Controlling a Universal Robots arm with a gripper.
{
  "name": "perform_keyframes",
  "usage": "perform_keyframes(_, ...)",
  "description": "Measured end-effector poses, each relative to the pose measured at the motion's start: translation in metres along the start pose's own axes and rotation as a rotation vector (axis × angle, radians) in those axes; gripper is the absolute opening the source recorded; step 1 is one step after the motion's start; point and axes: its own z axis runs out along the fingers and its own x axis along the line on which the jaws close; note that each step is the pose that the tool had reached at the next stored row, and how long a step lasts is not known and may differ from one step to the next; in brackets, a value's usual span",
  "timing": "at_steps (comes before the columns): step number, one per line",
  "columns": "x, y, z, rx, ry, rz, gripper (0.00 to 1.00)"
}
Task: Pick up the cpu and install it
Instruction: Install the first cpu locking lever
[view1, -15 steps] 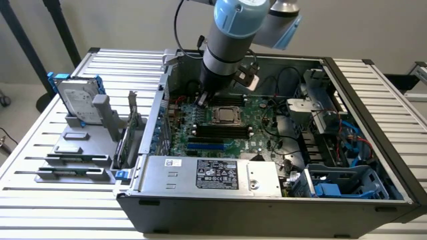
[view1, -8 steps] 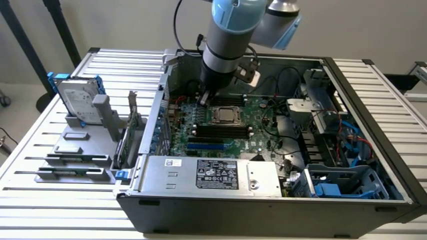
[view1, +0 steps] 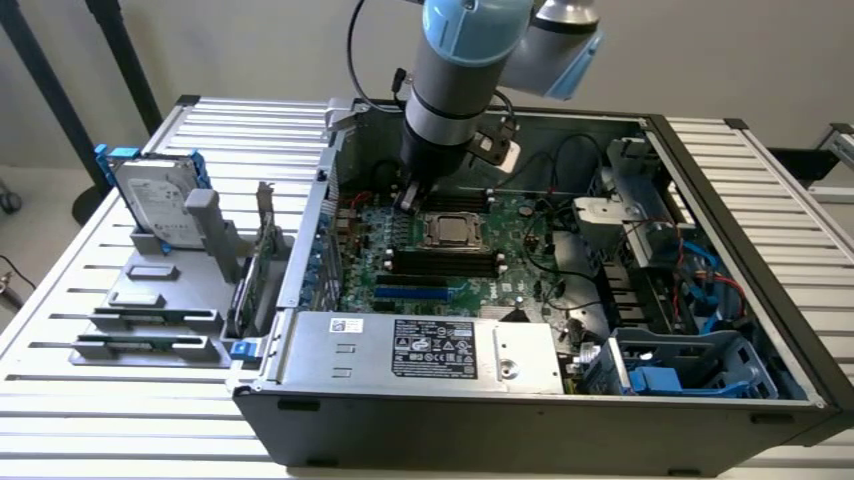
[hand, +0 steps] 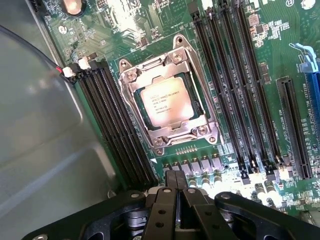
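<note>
Computer case (view1: 534, 400): open, lying on a slatted white table (view1: 80, 400).
Hard drive (view1: 158, 205): silver, blue rails, upright in a grey holder (view1: 147, 320).
Memory slots (hand: 115, 125): black, empty.
Power supply (view1: 427, 347): labelled.

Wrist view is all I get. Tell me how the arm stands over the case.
Observer: The arm reaches down at a slight tilt into the open case. Its gripper is low over the board, close beside the chip on the exterior view's left.
Operator: Now tell me what sits outside the case.
Observer: A grey holder on the slatted table, at the exterior view's left, with a hard drive standing upright in it.
</note>
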Motion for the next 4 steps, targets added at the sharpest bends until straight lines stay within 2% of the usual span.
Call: perform_keyframes(4,0.0,0.0,0.0,0.0,0.0,0.0,0.11)
